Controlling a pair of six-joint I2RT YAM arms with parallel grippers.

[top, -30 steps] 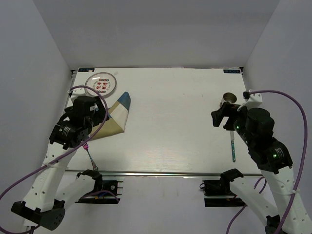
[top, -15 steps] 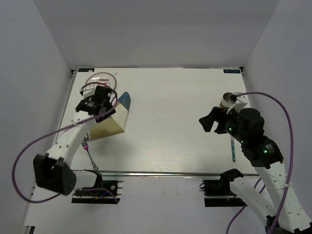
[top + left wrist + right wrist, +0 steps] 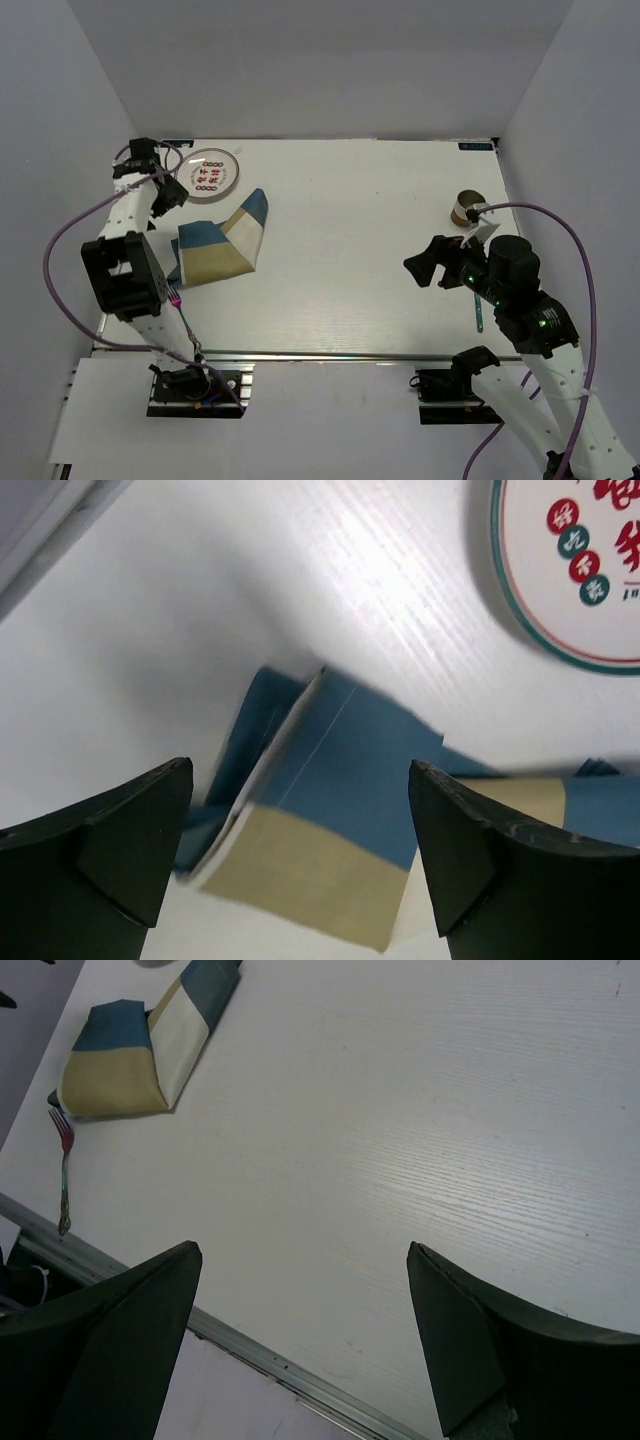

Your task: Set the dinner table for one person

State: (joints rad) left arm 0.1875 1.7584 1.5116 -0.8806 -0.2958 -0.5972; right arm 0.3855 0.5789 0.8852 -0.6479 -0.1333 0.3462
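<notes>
- Hanging over the folded blue-and-tan cloth placemat (image 3: 345, 770), the left gripper (image 3: 300, 825) has its fingers spread wide and holds nothing.
- The right gripper (image 3: 303, 1290) is spread wide too, and it is empty.
- The big white flat dinner table (image 3: 350, 230) lies under both arms.
- The cloth sits near the table's left edge, just beside a round white plate (image 3: 207, 172).

- White table (image 3: 350, 250), metal rail (image 3: 330, 354) along its near edge.
- Far left corner: round plate (image 3: 207, 172) with red marks, left gripper (image 3: 168, 192) just beside it.
- Nearer: folded blue-and-tan cloth (image 3: 220, 245), fork (image 3: 186, 320) close by.
- Right side: cup (image 3: 466, 208), right gripper (image 3: 425, 265) near it.
- Thin teal utensil (image 3: 479, 320), partly hidden by the right arm.
</notes>
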